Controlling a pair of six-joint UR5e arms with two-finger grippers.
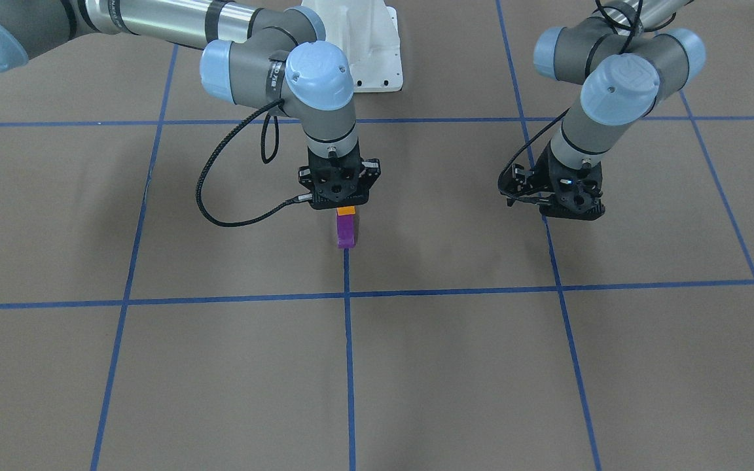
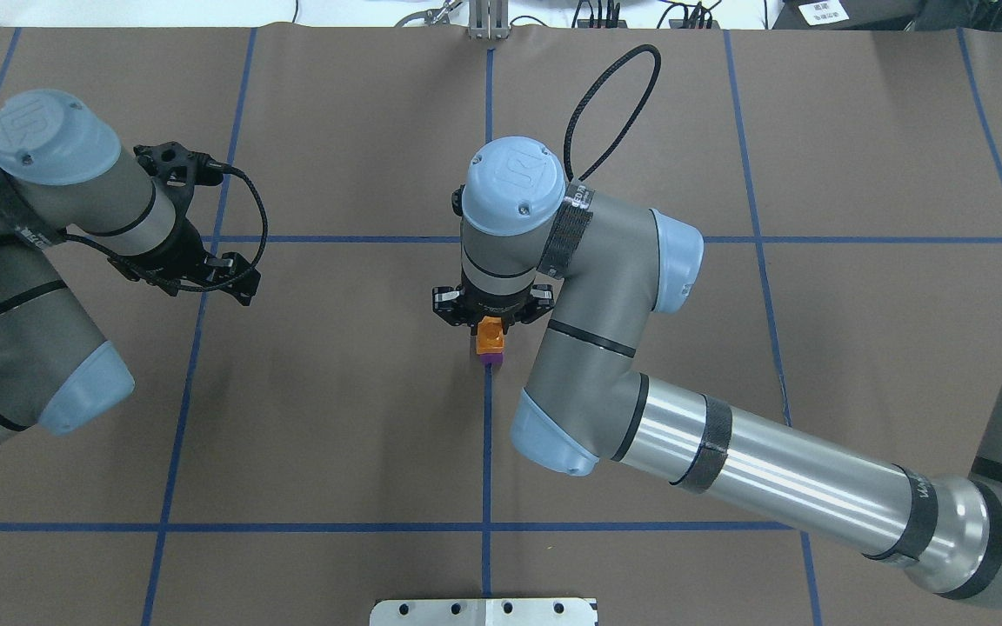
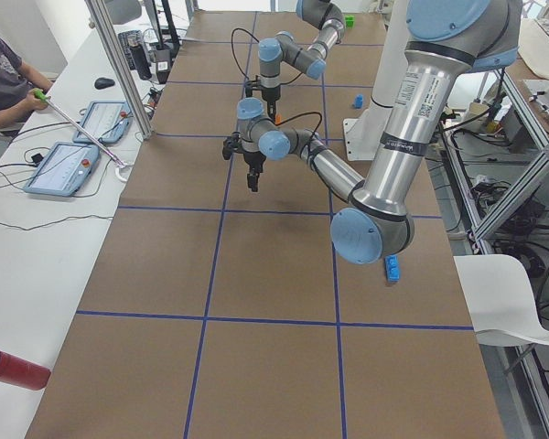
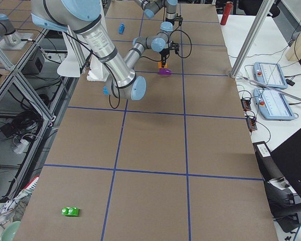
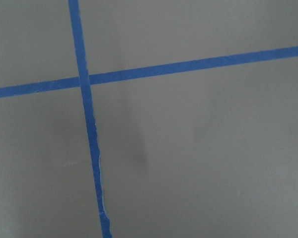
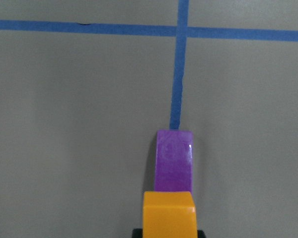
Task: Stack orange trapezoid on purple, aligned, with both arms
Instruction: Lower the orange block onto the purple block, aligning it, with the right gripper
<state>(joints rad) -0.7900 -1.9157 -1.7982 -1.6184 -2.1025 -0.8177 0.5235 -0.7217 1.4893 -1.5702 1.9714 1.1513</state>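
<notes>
Well off to the left, the left gripper [image 2: 238,280] hangs over the table [image 2: 336,417], wide open, while at centre the right gripper [image 2: 489,323] clamps the orange block [image 2: 490,335] atop the purple block [image 2: 490,356]; seating and release apparently remain.

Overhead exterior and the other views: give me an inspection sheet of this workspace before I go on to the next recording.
Surface: brown table with a blue tape grid, flat.
Job's things: orange trapezoid directly over purple block, lined up in the right wrist view; full seating unclear.
Clutter: blue block at the robot-side edge and green block, both far from the pair.
Claws: right claw shut on orange trapezoid; left claw apart from it, nothing seen in it, wide open.
Cables: black cable loops off the right wrist, clear of the blocks.
Surroundings: white pedestal; operator seated beside the table.
</notes>
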